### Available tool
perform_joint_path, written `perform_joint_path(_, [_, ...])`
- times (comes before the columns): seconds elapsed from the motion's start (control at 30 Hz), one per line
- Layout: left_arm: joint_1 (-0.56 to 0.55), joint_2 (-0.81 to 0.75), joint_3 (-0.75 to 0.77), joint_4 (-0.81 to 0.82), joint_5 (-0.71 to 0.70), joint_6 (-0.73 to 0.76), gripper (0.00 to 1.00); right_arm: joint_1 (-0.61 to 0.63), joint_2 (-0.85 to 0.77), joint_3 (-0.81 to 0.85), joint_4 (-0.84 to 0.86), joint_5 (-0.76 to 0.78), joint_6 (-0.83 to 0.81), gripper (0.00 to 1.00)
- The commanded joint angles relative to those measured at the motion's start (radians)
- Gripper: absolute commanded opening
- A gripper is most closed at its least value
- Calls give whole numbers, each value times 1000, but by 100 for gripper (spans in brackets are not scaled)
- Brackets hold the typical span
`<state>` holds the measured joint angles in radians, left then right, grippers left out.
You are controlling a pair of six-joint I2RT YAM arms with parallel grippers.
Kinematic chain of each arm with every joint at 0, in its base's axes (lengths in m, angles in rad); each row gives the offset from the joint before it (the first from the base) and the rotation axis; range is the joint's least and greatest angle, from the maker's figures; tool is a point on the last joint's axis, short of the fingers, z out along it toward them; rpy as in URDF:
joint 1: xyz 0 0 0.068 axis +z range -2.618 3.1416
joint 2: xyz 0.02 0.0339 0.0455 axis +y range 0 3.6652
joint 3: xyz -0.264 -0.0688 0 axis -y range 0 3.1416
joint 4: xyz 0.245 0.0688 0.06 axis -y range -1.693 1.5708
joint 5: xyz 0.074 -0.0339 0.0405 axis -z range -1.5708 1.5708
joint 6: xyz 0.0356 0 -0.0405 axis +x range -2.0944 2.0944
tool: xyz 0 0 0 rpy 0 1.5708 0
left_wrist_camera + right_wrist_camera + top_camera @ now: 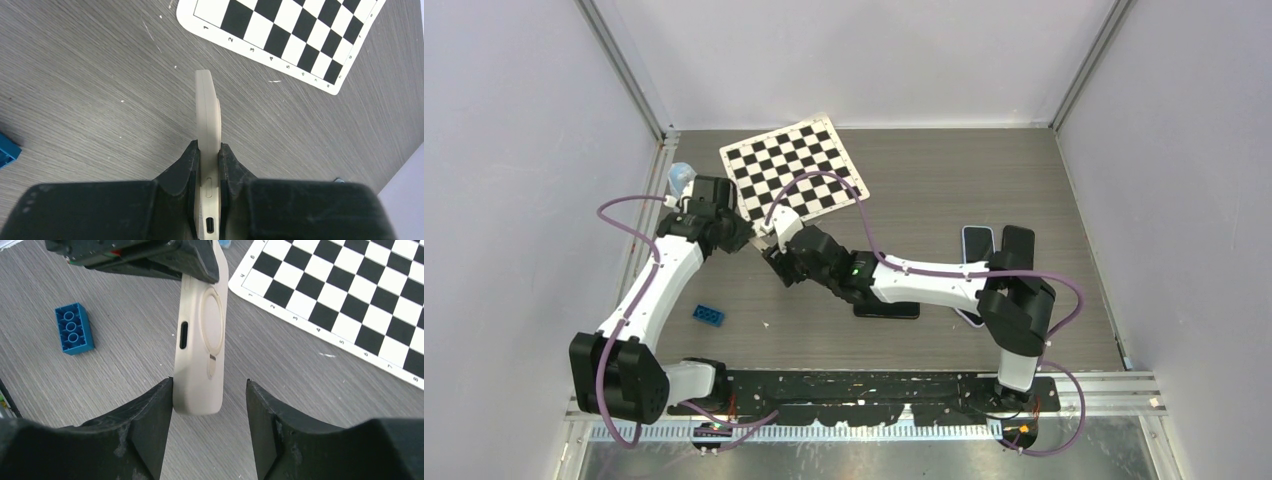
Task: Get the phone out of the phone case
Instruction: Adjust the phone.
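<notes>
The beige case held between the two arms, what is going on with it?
The left gripper is shut on one end of the case and holds it on edge above the table. The right gripper is open around the other end: one finger at the case's edge, the other apart. Whether the phone is inside does not show.
</notes>
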<state>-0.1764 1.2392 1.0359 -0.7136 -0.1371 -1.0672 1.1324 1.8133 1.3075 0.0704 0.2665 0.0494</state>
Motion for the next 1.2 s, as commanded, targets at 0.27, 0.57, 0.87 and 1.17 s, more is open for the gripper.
perform_joint_path(0.27, [1,-76,28,30,101,-14,0,-2,63,-1,192,26,-72,43])
perform_joint_path(0.57, [1,-91,-2,121,132,28,27,0,43,-12,213,36,-99,1])
perform_joint_path(0.87, [24,-158,-50,229,117,176,96,-40,-60,-75,184,47,-88,1])
perform_joint_path(1.17, [32,-243,-85,315,117,295,100,-257,-163,-118,123,-211,176,1])
